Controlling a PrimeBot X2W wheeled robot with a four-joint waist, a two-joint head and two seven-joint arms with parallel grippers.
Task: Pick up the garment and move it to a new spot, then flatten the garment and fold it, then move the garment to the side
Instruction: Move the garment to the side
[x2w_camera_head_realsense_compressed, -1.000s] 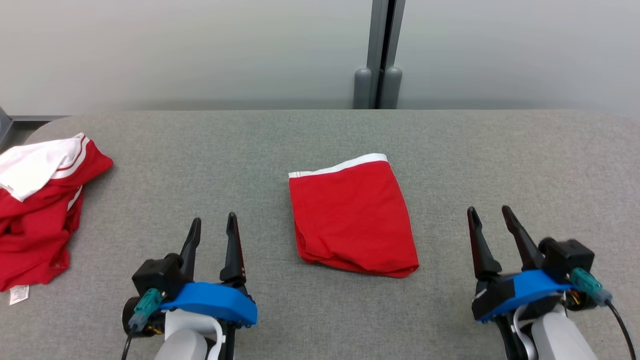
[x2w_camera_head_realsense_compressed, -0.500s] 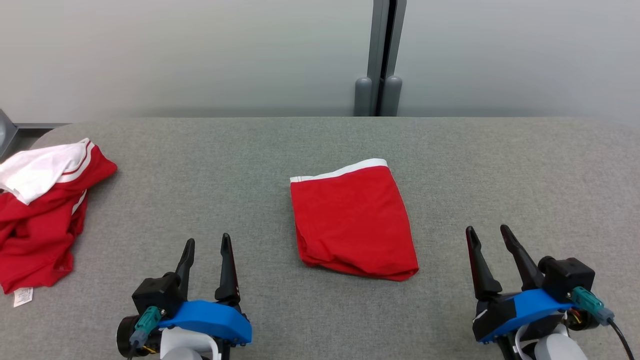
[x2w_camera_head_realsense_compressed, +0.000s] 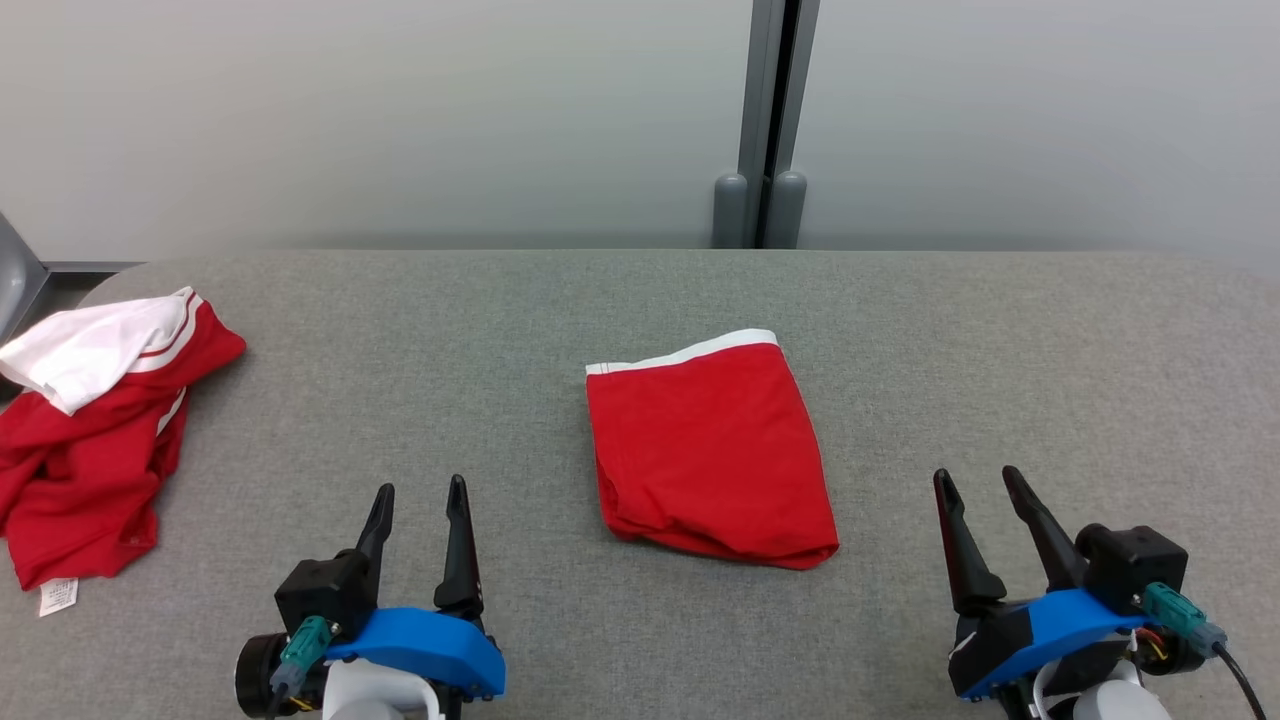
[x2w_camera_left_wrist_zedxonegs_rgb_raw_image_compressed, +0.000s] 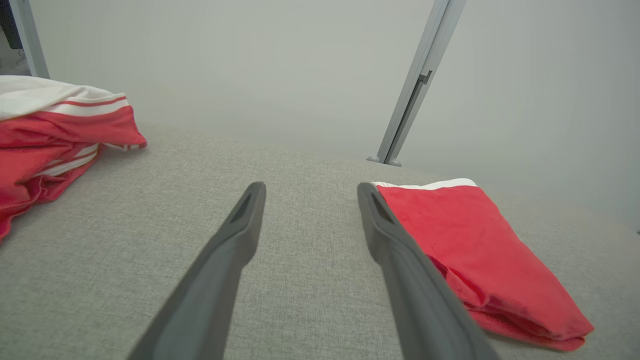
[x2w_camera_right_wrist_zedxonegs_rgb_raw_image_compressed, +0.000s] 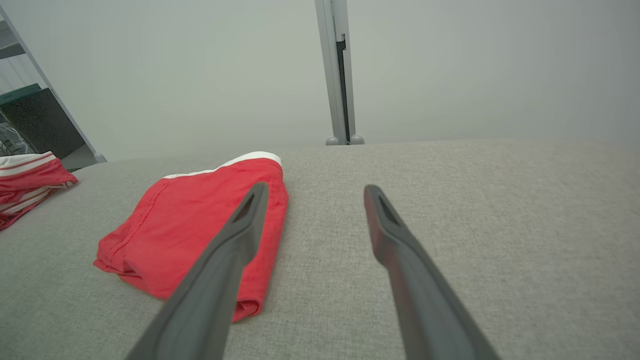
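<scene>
1. The folded garment (x2w_camera_head_realsense_compressed: 710, 450) is lying centred on the tabletop (x2w_camera_head_realsense_compressed: 1000, 340); the left end effector (x2w_camera_head_realsense_compressed: 421, 487) and right end effector (x2w_camera_head_realsense_compressed: 975, 473) are hovering released, empty, by its near edge.
2. Shifting it aside is likely calling for pinching all layers together.

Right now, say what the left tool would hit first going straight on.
The way looks free: the left tool points over bare table, between the folded red shorts on its right and the crumpled garment on its left. Depth is unclear.
</scene>
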